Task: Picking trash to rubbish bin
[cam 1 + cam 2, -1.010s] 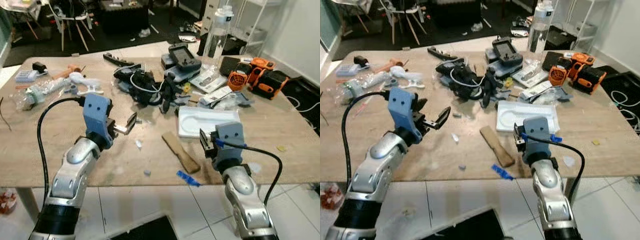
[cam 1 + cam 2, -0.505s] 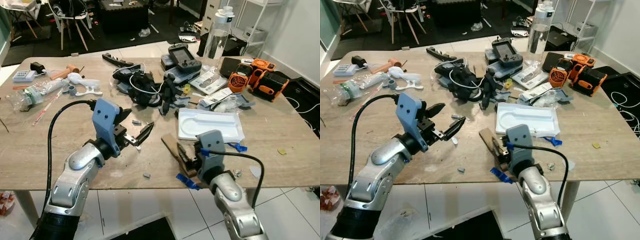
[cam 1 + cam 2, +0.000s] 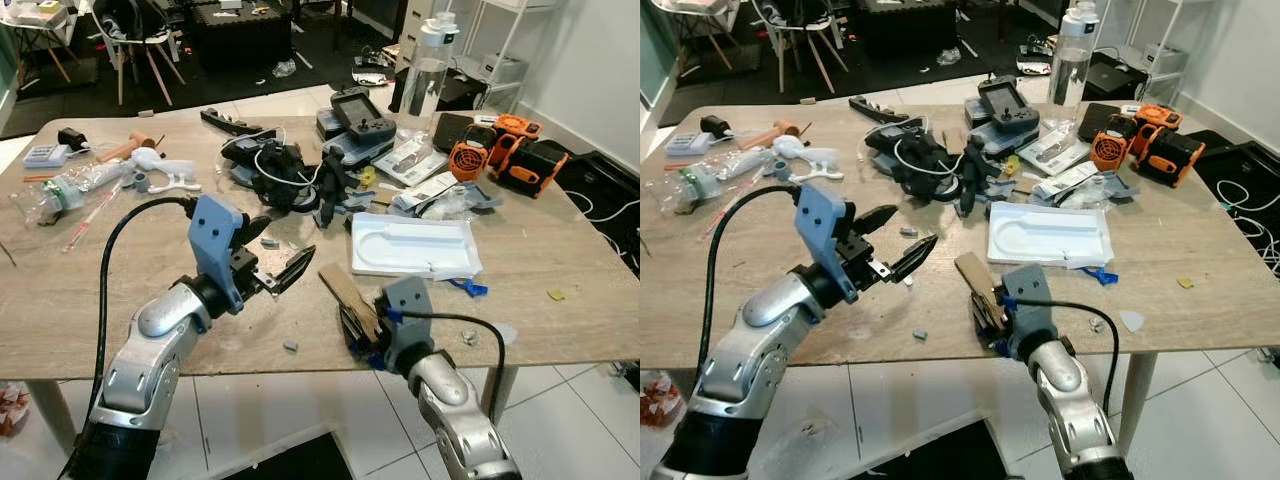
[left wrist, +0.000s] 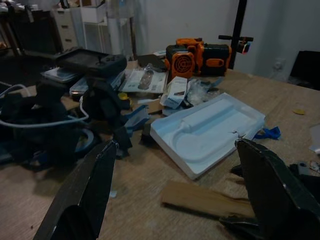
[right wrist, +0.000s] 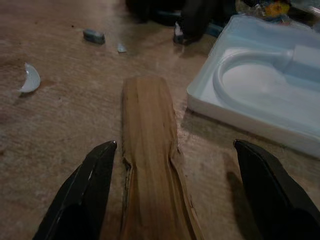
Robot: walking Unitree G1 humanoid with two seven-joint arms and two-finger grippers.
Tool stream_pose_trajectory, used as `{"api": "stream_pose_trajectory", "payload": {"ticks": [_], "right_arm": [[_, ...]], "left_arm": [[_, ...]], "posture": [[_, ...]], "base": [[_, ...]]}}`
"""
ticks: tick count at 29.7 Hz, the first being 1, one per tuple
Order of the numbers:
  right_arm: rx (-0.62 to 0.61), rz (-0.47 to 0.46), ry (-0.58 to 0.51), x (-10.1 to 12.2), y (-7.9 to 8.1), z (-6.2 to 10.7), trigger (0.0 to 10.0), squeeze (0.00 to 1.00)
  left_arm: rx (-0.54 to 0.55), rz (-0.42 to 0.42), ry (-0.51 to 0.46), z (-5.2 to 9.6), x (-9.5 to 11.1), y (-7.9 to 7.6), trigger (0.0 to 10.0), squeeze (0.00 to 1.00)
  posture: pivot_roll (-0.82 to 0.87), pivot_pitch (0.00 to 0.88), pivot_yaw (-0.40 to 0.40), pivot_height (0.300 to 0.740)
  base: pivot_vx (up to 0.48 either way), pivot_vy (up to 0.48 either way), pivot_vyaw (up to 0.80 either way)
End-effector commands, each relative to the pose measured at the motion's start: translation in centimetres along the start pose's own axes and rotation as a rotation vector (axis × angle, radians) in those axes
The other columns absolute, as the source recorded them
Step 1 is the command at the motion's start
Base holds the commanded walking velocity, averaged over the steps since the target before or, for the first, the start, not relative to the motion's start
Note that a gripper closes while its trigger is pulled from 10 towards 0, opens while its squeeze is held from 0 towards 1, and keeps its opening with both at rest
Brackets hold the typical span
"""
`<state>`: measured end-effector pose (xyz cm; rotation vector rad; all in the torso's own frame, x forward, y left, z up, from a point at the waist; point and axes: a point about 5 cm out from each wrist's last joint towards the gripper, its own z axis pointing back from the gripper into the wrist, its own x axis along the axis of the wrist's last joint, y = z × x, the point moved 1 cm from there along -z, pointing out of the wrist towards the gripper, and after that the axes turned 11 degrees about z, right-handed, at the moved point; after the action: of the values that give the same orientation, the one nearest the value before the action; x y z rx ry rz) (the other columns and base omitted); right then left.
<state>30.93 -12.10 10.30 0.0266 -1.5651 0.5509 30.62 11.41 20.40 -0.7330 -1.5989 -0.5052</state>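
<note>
Early stage. Right claw [image 3: 358, 330], fingers apart, straddles wood scrap [image 5: 150, 165] at bench [image 3: 100, 290] front edge, 6 o'clock of white tray [image 3: 415, 245]. Left claw [image 3: 283, 270] apart, hovering. Nothing binned yet.

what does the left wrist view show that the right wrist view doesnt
Left wrist view alone: the orange tools, the game controller, the tangle of black cables, a blue scrap, and the left gripper with its fingers wide apart above the table.

Right wrist view alone: a grey bit and a white shard on the table.

Both: the right gripper's open fingers, the wood strip between them, the white tray beside it, and the table.
</note>
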Motion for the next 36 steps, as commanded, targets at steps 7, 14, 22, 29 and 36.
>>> {"api": "stream_pose_trajectory", "payload": {"ticks": [7, 14, 22, 29, 36], "right_arm": [[0.108, -0.013, 0.091, -1.1, 1.2, -1.0, 10.0, 0.00], [0.174, -0.107, 0.195, -0.9, 1.9, -1.5, 10.0, 0.00], [0.209, -0.198, 0.303, -1.5, 2.2, -1.3, 10.0, 0.00], [0.235, -0.226, 0.429, -2.9, 2.6, -0.6, 10.0, 0.00], [0.218, -0.337, 0.585, -4.1, 2.8, 0.5, 10.0, 0.00]], "left_arm": [[-0.101, -0.006, 0.068, 0.2, -0.5, -0.7, 10.0, 0.00], [-0.190, -0.025, 0.184, 0.9, -1.3, -1.3, 10.0, 0.00], [-0.175, -0.074, 0.269, 1.3, -2.0, -0.5, 10.0, 0.00], [-0.168, -0.079, 0.269, 1.2, -1.9, -0.3, 10.0, 0.00], [-0.184, -0.068, 0.285, 1.4, -2.0, -0.5, 10.0, 0.00]], "posture": [[0.00, 0.159, 0.066, 0.740], [0.00, 0.162, 0.065, 0.740], [0.00, 0.156, 0.073, 0.740], [0.00, 0.148, 0.074, 0.740], [0.00, 0.137, 0.078, 0.740]], "base": [[0.000, 0.000, 0.00], [0.000, 0.000, 0.00], [0.000, 0.000, 0.00], [0.000, 0.000, 0.00], [0.000, 0.000, 0.00]]}}
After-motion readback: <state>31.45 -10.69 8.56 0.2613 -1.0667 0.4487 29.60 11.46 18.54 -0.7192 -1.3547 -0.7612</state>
